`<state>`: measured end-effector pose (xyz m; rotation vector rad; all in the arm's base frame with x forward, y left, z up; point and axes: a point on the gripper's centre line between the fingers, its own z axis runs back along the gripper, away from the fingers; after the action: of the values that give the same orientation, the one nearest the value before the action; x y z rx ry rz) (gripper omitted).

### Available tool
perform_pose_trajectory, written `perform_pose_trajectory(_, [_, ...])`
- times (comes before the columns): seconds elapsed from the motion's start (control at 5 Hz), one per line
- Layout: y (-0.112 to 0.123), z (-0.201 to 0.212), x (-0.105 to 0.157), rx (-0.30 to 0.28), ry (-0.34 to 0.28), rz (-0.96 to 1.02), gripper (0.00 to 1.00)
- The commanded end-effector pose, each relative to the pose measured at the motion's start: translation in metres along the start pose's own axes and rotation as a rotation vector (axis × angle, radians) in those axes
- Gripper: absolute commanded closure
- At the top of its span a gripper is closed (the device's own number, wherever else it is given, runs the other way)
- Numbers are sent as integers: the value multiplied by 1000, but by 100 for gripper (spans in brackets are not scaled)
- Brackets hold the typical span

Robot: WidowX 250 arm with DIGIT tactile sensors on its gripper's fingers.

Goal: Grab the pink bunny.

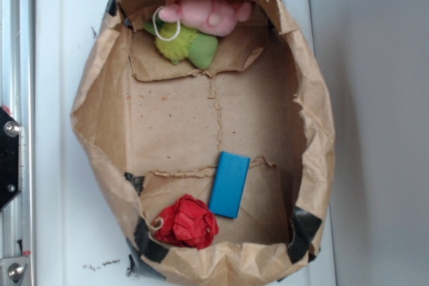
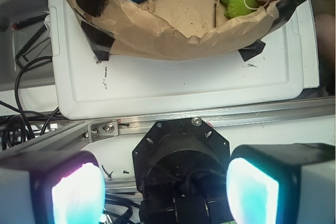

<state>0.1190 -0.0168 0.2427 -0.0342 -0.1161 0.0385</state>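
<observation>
Pink bunny (image 1: 208, 13) sits tucked against the paper bag's (image 1: 100, 92) far wall, half on the green plush (image 1: 184, 45), looking soft, light and squashy, so with your fingers (image 2: 79, 195) spread wide and empty, pinch its plump middle, not the string loop (image 1: 164, 26).

No readable text or labels.

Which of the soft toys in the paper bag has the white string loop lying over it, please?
The lime-green plush. The loop drapes over its top; the pink bunny lies just above it, and the red ruffled ball sits at the opposite end.
</observation>
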Motion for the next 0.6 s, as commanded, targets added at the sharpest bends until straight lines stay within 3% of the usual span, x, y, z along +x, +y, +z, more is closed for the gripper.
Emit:
perform_pose_trajectory(0.0, [0, 0, 0, 0, 0, 0, 0])
perform_pose_trajectory(0.2, [31, -13, 50, 68, -171, 191, 0])
perform_pose_trajectory(0.4, [50, -27, 88, 95, -145, 249, 0])
